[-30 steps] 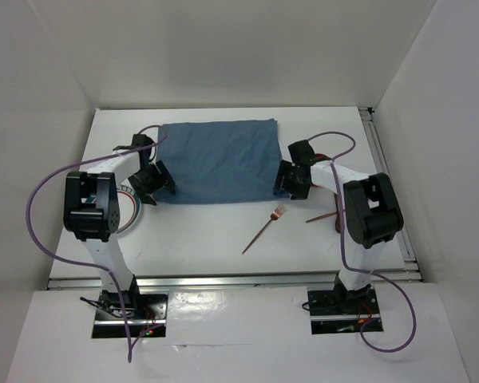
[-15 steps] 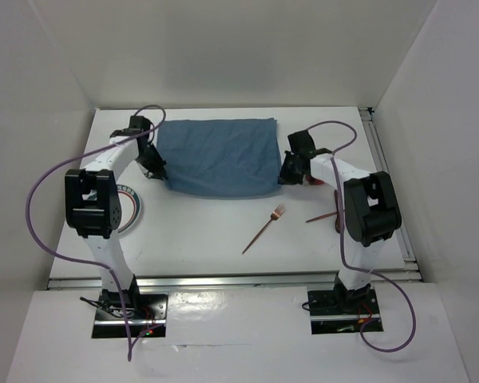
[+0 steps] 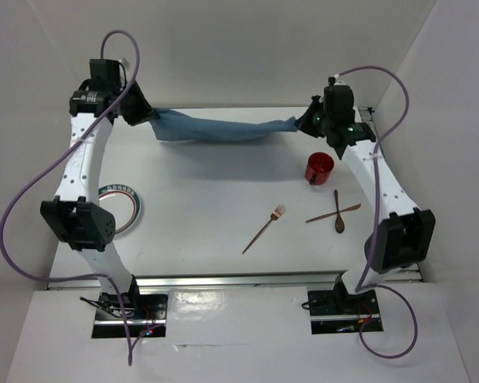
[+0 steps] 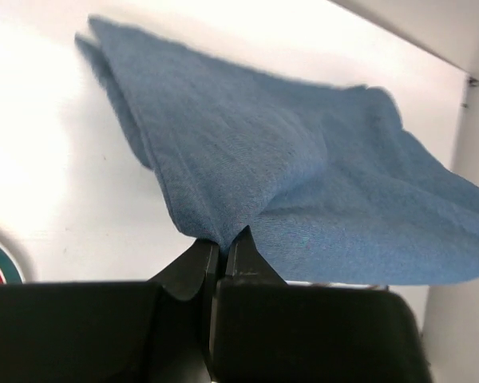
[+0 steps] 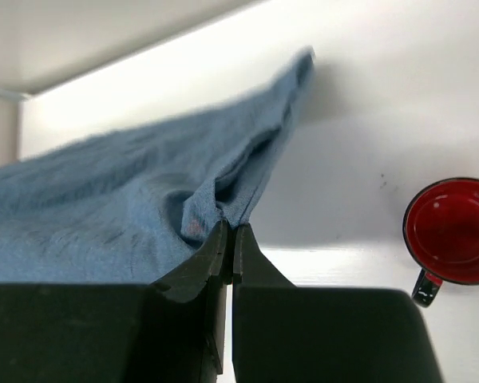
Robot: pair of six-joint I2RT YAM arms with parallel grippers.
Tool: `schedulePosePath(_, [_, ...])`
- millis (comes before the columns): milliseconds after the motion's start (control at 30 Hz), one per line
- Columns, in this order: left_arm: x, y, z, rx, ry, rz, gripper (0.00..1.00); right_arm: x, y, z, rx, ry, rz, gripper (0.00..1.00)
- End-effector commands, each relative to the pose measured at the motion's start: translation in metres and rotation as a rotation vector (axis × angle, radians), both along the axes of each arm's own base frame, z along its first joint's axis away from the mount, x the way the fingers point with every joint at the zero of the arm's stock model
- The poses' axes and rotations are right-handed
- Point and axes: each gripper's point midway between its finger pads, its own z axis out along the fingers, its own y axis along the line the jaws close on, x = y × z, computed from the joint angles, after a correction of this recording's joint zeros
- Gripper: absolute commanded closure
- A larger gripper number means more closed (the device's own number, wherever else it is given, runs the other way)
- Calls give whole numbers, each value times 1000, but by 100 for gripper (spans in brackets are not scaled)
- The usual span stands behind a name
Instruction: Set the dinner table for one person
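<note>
A blue cloth mat (image 3: 223,128) hangs stretched in the air over the back of the white dinner table (image 3: 207,207). My left gripper (image 3: 148,120) is shut on its left edge, and my right gripper (image 3: 299,124) is shut on its right edge. The left wrist view shows the cloth (image 4: 303,191) pinched between the closed black fingertips (image 4: 198,257). The right wrist view shows the cloth (image 5: 128,191) clamped the same way. A red mug (image 3: 318,167) stands on the table under the right arm and also shows as the red mug (image 5: 455,231) at the right.
A copper fork (image 3: 264,228) lies mid-table. A dark spoon (image 3: 338,214) and a copper knife (image 3: 332,213) lie crossed at the right. A plate with a green and red rim (image 3: 128,206) sits at the left, partly under the left arm. White walls enclose three sides.
Both grippers closed on the mat's side edges and rose toward the back, lifting the mat off the table and stretching it. The red mug, earlier hidden by the right arm, now shows.
</note>
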Motion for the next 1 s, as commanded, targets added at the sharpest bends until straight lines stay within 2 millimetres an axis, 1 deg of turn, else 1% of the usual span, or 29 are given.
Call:
schedulePosePath(0, [-46,-5,66,-31,-123,-62,100,-28,-12,88,-5,-180,-8,100])
schedulePosePath(33, [-51,0,76,-36,-146,-45,100,-34,-13,93,-3,-188,-9,100])
schedulePosePath(67, [-57,3,80,-34,-157,-36,100,-39,-14,106,-7,-219,-5,100])
schedulePosePath(100, [-63,2,88,-38,-177,-44,100,-49,-16,122,0,-253,-6,100])
schedulePosePath(133, [-72,1,100,-36,-209,-45,100,-53,-19,128,-2,-263,-15,100])
schedulePosePath(167, [-75,5,104,-34,-218,-36,100,-53,-19,132,-8,-274,-12,100])
schedulePosePath(200, [-75,3,104,-40,-218,-44,100,-59,-20,143,-4,-295,-12,100])
schedulePosePath(233, [-76,3,114,-38,-244,-45,100,-59,-19,147,1,-303,-4,100])
schedulePosePath(267, [-78,-1,114,-51,-245,-64,100,-59,-19,147,1,-303,-4,100])
schedulePosePath(300, [-77,-3,121,-57,-266,-77,100,-56,-18,149,2,-305,-4,100])
schedulePosePath(333, [-74,-3,117,-58,-256,-76,100,-52,-17,143,-1,-290,-4,100])
schedulePosePath(400, [-66,-6,114,-70,-258,-96,100,-44,-18,145,-13,-306,-12,100])
schedulePosePath(433, [-57,-5,107,-72,-244,-95,100,-35,-17,137,-24,-296,-8,100])
schedulePosePath(467, [-52,-7,104,-77,-241,-102,100,-28,-14,142,-16,-315,1,100])
schedulePosePath(500, [-47,-8,100,-84,-237,-111,100,-20,-17,140,-18,-313,-9,100])
schedulePosePath(533, [-33,-9,94,-90,-240,-121,100,-5,-12,123,-32,-277,9,100])
schedulePosePath(567, [-24,-8,89,-91,-239,-121,100,3,-10,133,-27,-303,9,100])
schedulePosePath(600, [-17,-12,88,-105,-244,-144,100,13,-15,130,-39,-299,1,100])
schedulePosePath(633, [-9,-14,85,-120,-242,-148,100,29,-12,117,-43,-278,1,100])
schedulePosePath(667, [8,-13,79,-120,-241,-148,100,38,-14,128,-32,-312,6,100])
schedulePosePath(700, [15,-19,77,-129,-239,-168,100,46,-17,129,-28,-321,5,100])
schedulePosePath(733, [22,-20,77,-141,-239,-171,100,51,-14,128,-23,-319,18,100])
schedulePosePath(767, [28,-21,91,-141,-281,-184,100,64,-15,131,-10,-338,14,100])
schedulePosePath(800, [34,-26,94,-141,-296,-194,100,70,-14,131,-9,-341,14,100])
schedulePosePath(833, [48,-27,83,-150,-283,-205,100,75,-18,133,-10,-346,5,100])
schedulePosePath(867, [51,-27,87,-157,-288,-200,100,79,-18,131,-11,-344,5,100])
schedulePosePath(900, [53,-27,100,-152,-325,-204,100,83,-19,127,-14,-343,-4,100])
schedulePosePath(933, [54,-30,105,-173,-342,-211,100,85,-24,130,-5,-351,-18,100])
schedulePosePath(967, [53,-27,111,-182,-360,-209,100,80,-25,136,-2,-368,-19,100])
